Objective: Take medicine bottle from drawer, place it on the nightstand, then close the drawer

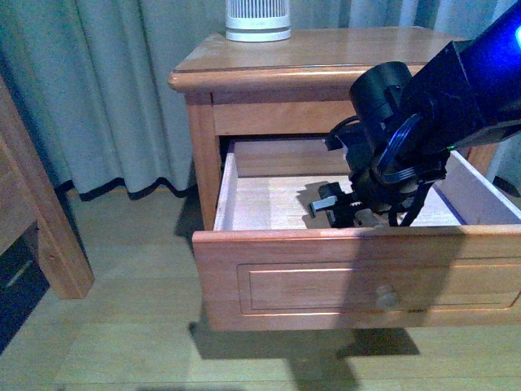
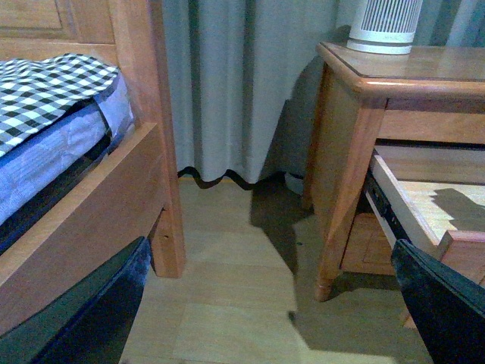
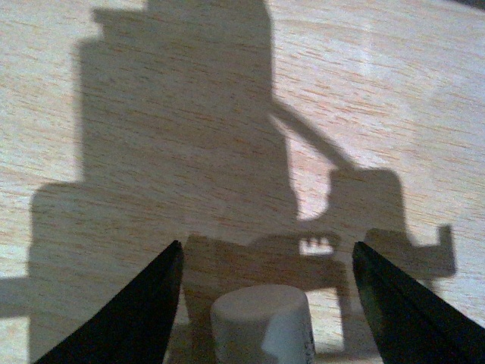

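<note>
The nightstand (image 1: pixel 309 57) stands ahead with its taller lower drawer (image 1: pixel 342 281) pulled out, pale wood inside. My right gripper (image 1: pixel 346 213) reaches down into the drawer, open. In the right wrist view the small white medicine bottle (image 3: pixel 261 322) lies on the drawer floor between the two spread dark fingers (image 3: pixel 132 318), touching neither. The front view hides the bottle behind the gripper. My left gripper (image 2: pixel 265 318) is open and empty, held well above the floor, back from the nightstand (image 2: pixel 356 174) and facing the gap between it and the bed.
A tall white ribbed device (image 1: pixel 257 20) stands at the back of the nightstand top. A wooden bed frame (image 2: pixel 144 152) with a checked cover (image 2: pixel 45 91) is to the left. Grey curtains (image 1: pixel 122 90) hang behind.
</note>
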Controlling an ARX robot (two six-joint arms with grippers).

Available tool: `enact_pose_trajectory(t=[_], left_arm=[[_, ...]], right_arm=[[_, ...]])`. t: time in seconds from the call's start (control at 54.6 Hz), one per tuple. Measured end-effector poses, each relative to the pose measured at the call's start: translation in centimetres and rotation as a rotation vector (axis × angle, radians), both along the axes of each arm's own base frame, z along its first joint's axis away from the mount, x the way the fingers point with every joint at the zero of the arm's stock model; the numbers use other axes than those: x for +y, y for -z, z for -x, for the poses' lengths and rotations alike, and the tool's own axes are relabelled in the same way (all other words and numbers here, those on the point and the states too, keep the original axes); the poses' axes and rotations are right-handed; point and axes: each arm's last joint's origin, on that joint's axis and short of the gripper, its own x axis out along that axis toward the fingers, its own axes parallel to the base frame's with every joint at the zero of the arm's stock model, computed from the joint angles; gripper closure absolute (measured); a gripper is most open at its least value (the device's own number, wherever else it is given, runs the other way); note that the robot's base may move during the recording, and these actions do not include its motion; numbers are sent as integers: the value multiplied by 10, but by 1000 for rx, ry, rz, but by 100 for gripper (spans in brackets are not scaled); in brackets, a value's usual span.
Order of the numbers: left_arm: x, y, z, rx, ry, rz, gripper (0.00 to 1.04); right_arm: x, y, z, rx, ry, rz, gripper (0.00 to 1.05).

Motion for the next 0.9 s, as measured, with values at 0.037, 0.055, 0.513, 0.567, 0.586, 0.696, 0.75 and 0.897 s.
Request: enact_pose_trajectory(t=[0.037, 0.055, 0.513, 0.567, 0.586, 0.696, 0.75, 0.897], left_arm=[[0, 0, 0, 0, 0, 0, 6], [0, 0, 0, 0, 0, 0, 6], [0, 0, 0, 0, 0, 0, 6], [0, 0, 0, 0, 0, 0, 6], [0, 0, 0, 0, 0, 0, 6], [0, 0, 0, 0, 0, 0, 6], [0, 0, 0, 0, 0, 0, 6], [0, 0, 0, 0, 0, 0, 6]], right_arm=[[0, 2, 1, 3, 5, -4, 50], [0, 3, 2, 4, 6, -7, 53], [1, -12, 22, -46, -48, -49, 74], [1, -24, 22, -70, -58, -66, 74], [2, -32, 23, -85, -65, -76, 74], [2, -93, 27, -205, -107, -140, 74], [3, -122, 27, -264, -122, -162, 74], [3, -185, 25, -391, -144, -193, 74]])
